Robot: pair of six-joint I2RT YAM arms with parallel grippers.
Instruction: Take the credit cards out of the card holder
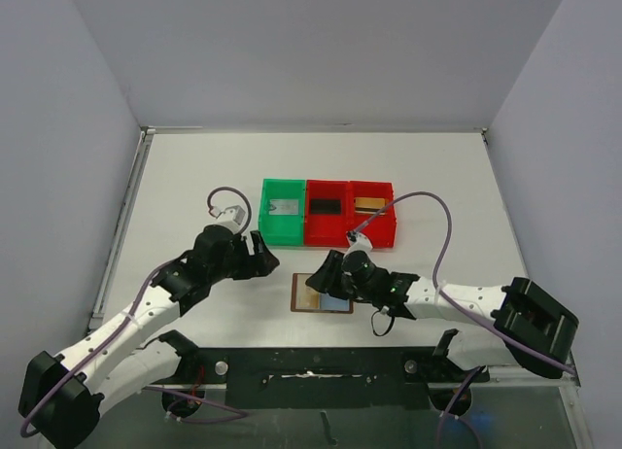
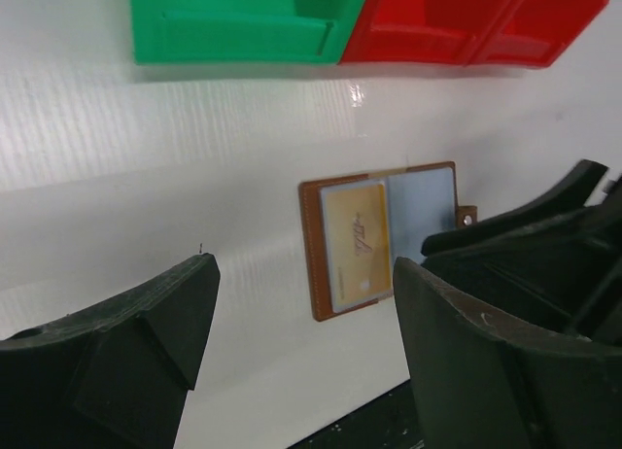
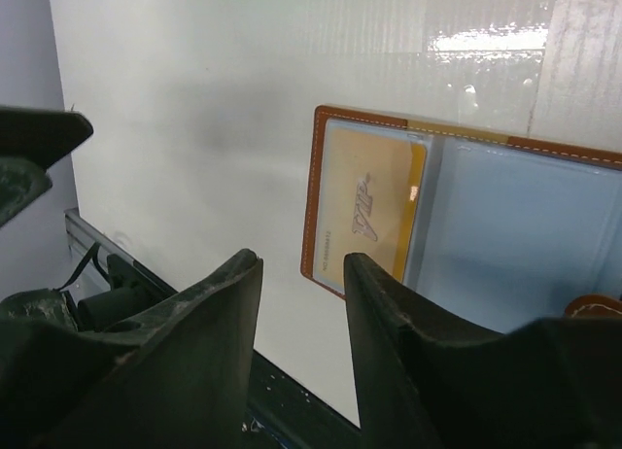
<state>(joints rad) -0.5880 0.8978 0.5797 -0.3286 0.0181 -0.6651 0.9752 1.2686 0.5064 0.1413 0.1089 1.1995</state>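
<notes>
A brown leather card holder lies opened flat on a white table, near the front edge and between the two robot arms. Lying open and face up, it leaves both pockets reachable from above. Its rim is dark stitched leather, and inside are two smooth, pale blue-grey sleeves. A thin gold credit card sits tucked in the sleeve nearer the left arm. The other sleeve looks blank, and whether it hides a card cannot be told. A small snap tab sticks out from one side.

The right gripper hovers just above the holder, its black fingers drawn narrow with nothing between them, probably lining up to pinch the card. The left gripper hangs beside the holder, spread wide and empty.

Behind stand a green bin and two red bins, all glossy plastic.
</notes>
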